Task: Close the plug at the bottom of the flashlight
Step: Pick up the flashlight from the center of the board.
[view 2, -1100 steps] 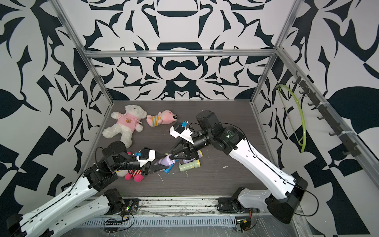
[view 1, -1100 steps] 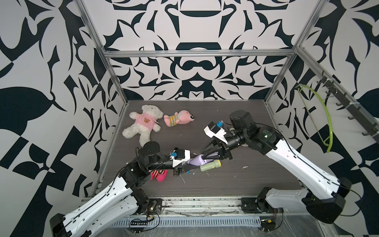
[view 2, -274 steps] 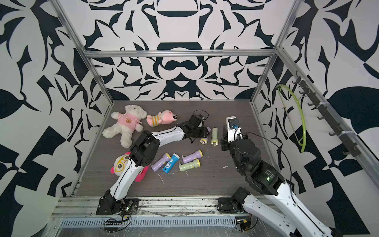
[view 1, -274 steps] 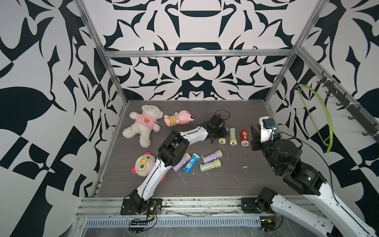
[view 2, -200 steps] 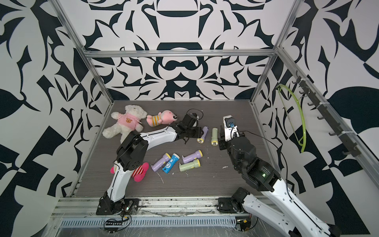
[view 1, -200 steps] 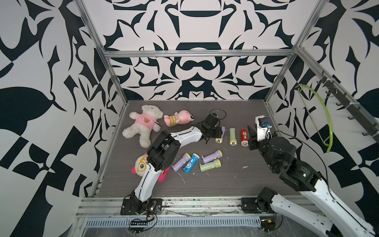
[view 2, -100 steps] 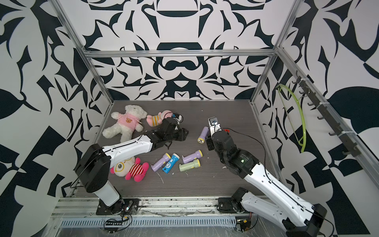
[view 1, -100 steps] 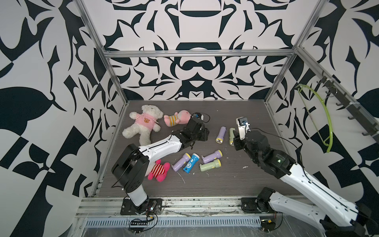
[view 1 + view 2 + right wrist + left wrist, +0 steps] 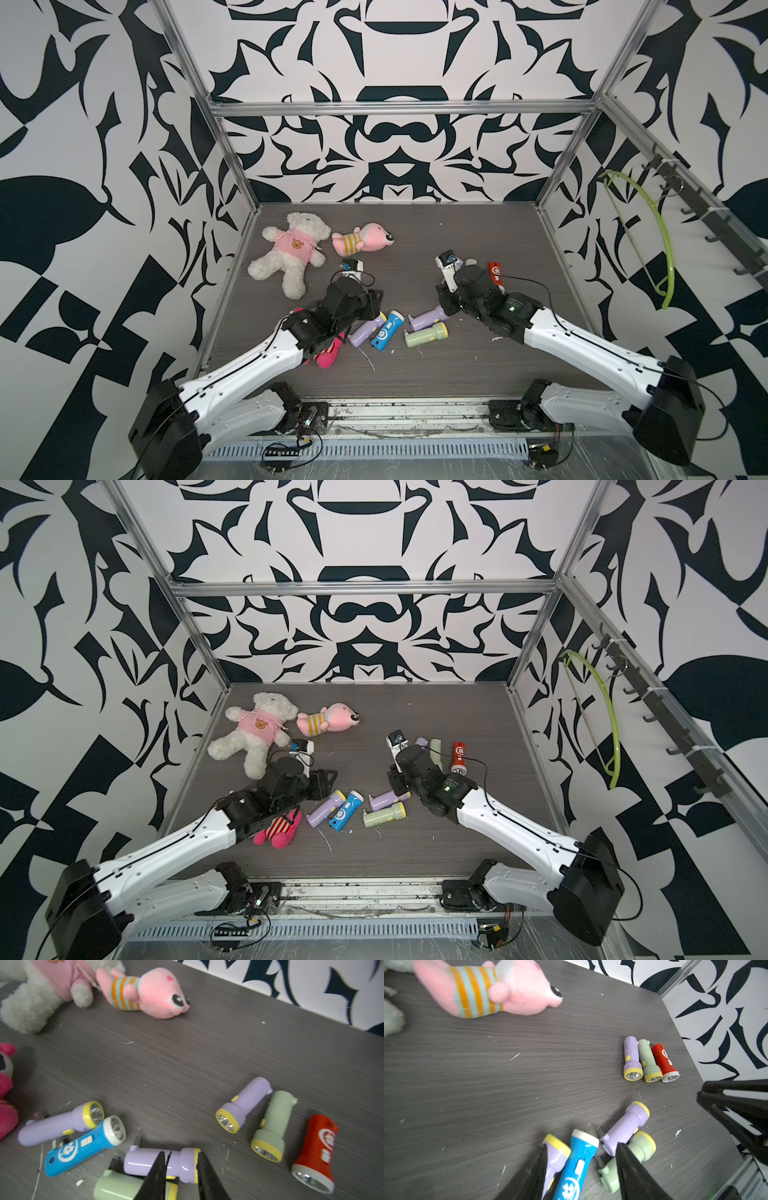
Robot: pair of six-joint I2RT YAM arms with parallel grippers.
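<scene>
Several toy flashlights lie in a cluster at mid table. A purple flashlight (image 9: 143, 1162) (image 9: 428, 320) has its black plug (image 9: 136, 1140) sticking out at the bottom end. My right gripper (image 9: 181, 1153) (image 9: 444, 309) hovers over its head and neck, open with a narrow gap. A green flashlight (image 9: 116, 1186) lies beside it, its plug (image 9: 113, 1162) also out. My left gripper (image 9: 581, 1145) (image 9: 370, 307) is open above a blue flashlight (image 9: 579, 1165) (image 9: 386, 331), with a purple-and-yellow flashlight (image 9: 556, 1153) next to one finger.
Three more flashlights, purple, green and red (image 9: 494, 274), lie in a row behind the right gripper. A white teddy (image 9: 291, 249) and a pink striped plush (image 9: 361, 243) lie at the back left. A pink-red plush (image 9: 328, 355) is partly under the left arm.
Both arms have swung in and down to the flashlight cluster. The left gripper came forward from beside the pink plush; the right came from the back row to the purple flashlight.
</scene>
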